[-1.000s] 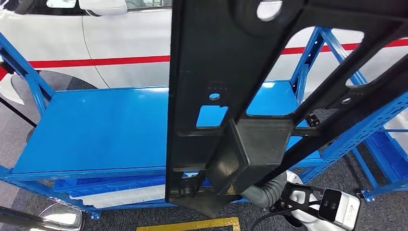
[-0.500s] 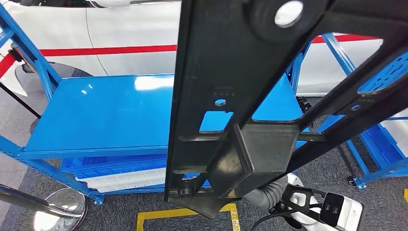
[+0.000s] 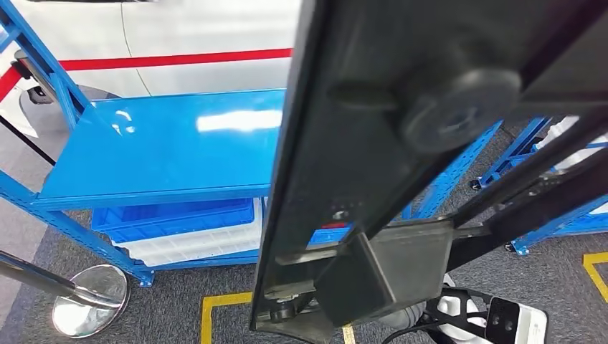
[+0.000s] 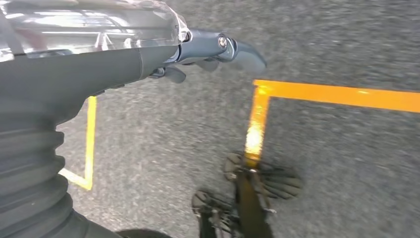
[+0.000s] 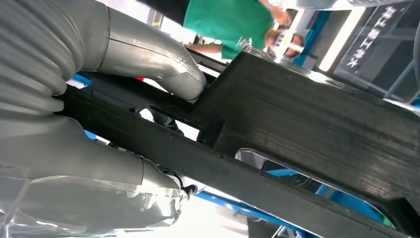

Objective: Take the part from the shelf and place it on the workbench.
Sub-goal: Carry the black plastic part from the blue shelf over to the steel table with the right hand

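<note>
The part (image 3: 373, 143) is a big black plastic frame with openings and a boxy block; it stands tilted close in front of the head view. My right hand (image 5: 99, 124) grips one of its bars (image 5: 307, 114), thumb on one side and fingers on the other. Part of the grey right wrist (image 3: 409, 315) shows under the part's lower end. The blue shelf (image 3: 165, 150) stands behind the part, its top board bare. My left hand (image 4: 213, 47) hangs over the grey carpet and holds nothing.
Under the shelf's top board sit a blue bin (image 3: 172, 218) and a white tray (image 3: 193, 244). A chrome post base (image 3: 89, 308) stands at the left. Yellow tape (image 3: 215, 308) marks the carpet. A second blue rack (image 3: 530, 143), a white car (image 3: 179, 36) and a person in green (image 5: 228, 25) are near.
The whole picture has shifted, so the camera has moved; the shelf now lies higher in view. The part sits closer to the camera and hides more of the scene. My right hand keeps its grip.
</note>
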`<control>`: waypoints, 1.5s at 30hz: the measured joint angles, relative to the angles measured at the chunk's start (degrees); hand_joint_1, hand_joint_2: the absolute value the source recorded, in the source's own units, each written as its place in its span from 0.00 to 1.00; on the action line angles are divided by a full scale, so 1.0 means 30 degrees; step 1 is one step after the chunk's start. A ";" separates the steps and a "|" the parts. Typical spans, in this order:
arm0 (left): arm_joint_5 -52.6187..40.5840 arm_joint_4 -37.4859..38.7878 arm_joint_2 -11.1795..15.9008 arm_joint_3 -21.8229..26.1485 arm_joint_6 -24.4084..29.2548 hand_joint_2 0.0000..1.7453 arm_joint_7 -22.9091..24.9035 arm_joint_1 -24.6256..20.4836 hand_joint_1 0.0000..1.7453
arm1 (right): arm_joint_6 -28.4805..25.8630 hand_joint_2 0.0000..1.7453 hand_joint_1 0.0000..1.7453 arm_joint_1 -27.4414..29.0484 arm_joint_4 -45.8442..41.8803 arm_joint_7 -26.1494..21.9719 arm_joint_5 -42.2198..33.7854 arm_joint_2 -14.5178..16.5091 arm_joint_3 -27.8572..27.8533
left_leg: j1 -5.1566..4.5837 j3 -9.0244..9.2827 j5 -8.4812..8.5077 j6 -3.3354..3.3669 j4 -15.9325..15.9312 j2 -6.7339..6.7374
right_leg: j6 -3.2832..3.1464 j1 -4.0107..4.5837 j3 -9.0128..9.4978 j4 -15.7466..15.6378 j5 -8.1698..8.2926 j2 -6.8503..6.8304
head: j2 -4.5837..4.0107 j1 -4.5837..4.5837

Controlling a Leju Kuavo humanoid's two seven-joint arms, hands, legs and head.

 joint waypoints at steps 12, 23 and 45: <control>0.0172 -0.0007 -0.0062 0.0271 0.0101 1.00 0.0070 0.0035 0.00 | 0.0805 1.00 1.00 -0.2108 0.1430 0.0029 -0.2397 -0.0020 -0.0263 | 0.0058 0.3769 -0.2744 -0.0039 -0.0402 -0.0249 | 0.0034 0.0027 -0.2899 0.0009 0.2680 -0.0043 | 0.0000 -0.0002; 0.0292 -0.0007 -0.0266 0.0301 -0.0058 1.00 0.0072 0.0083 0.00 | 0.0391 1.00 1.00 -0.2684 0.1490 0.0377 -0.2536 0.0096 0.0264 | -0.0071 0.1632 -0.1045 0.0828 -0.0762 -0.0039 | 0.0498 0.0023 -0.3448 0.4909 0.0133 0.0026 | 0.0000 0.0003; 0.0281 -0.0029 -0.0437 0.0395 -0.0040 1.00 -0.0180 0.0031 0.00 | 0.1403 1.00 1.00 -0.4255 0.2073 0.0575 -0.3019 0.0009 0.0317 | 0.0359 0.3329 -0.2439 -0.0100 -0.0833 -0.0318 | 0.0743 -0.0242 -0.2779 -0.0107 0.2887 -0.0154 | 0.0000 0.0002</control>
